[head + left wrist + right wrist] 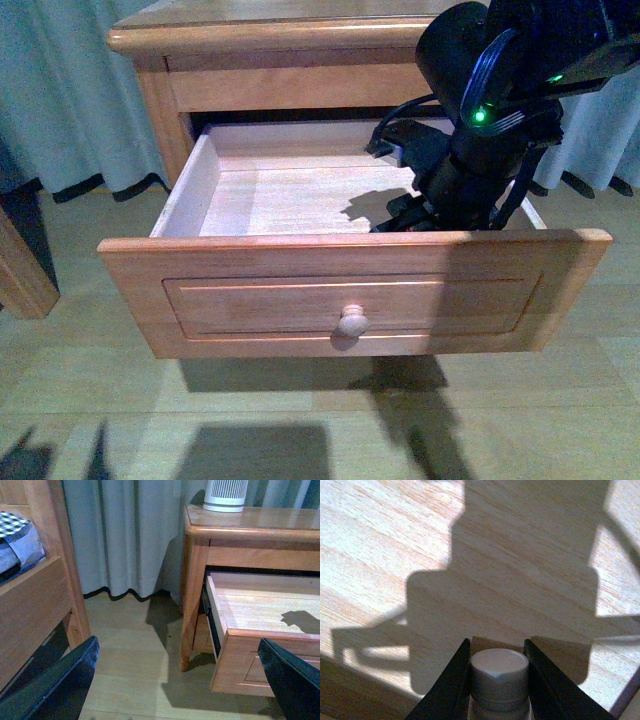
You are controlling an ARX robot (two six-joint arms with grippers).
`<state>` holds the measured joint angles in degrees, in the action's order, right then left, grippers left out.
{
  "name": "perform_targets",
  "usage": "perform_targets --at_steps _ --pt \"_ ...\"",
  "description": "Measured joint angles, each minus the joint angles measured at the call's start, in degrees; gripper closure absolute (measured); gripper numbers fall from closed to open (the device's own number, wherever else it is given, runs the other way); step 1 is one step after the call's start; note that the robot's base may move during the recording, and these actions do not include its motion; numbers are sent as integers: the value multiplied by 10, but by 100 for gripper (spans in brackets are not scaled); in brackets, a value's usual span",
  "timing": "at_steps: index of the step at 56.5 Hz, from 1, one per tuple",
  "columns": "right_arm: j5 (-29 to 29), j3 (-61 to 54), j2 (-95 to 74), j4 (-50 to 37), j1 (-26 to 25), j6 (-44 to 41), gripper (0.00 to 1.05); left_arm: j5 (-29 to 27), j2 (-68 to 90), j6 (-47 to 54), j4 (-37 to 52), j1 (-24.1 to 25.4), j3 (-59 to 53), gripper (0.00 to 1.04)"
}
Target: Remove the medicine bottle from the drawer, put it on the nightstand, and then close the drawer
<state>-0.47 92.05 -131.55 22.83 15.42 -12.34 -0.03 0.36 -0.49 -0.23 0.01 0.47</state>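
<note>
A pale wood-plank floor (pixel 80 400) runs under everything, and a grey-blue curtain (pixel 130 535) hangs to it behind the furniture. The honey-brown nightstand (pixel 260 35) stands against the curtain. Its upper drawer (pixel 250 300) is pulled far out, showing a pale wood bottom in patchy light and shadow.

The right arm (pixel 490 110) reaches down into the right half of the drawer, close behind the front panel. In the front view that panel hides its tip.

The left wrist view adds what the front view lacks. A wooden frame (pixel 35 605) stands on the far side of the floor from the nightstand, with a checked cloth (pixel 12 522) on it. A white ribbed appliance (pixel 226 495) sits on the nightstand's top near the back edge. The left gripper (pixel 177 641) is over bare floor with its fingers (pixel 65 685) spread wide, holding nothing.

Only the right wrist view shows the medicine bottle (pixel 499 675). It stands upright inside the drawer, and the right gripper (pixel 496 644) has narrowed onto it, a dark finger pressed to each side of the ribbed white cap. Whether its base rests on the drawer bottom cannot be told.

A round wooden knob (pixel 350 322) sits at the middle of the drawer front.
</note>
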Motion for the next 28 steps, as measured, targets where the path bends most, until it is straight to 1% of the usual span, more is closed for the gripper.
perform_targets --at_steps 17,28 --pt "-3 0 69 -39 -1 -14 77 0 0 0 0 0 0 6" --pt "-34 -3 145 -55 0 -21 77 0 0 0 0 0 0 6"
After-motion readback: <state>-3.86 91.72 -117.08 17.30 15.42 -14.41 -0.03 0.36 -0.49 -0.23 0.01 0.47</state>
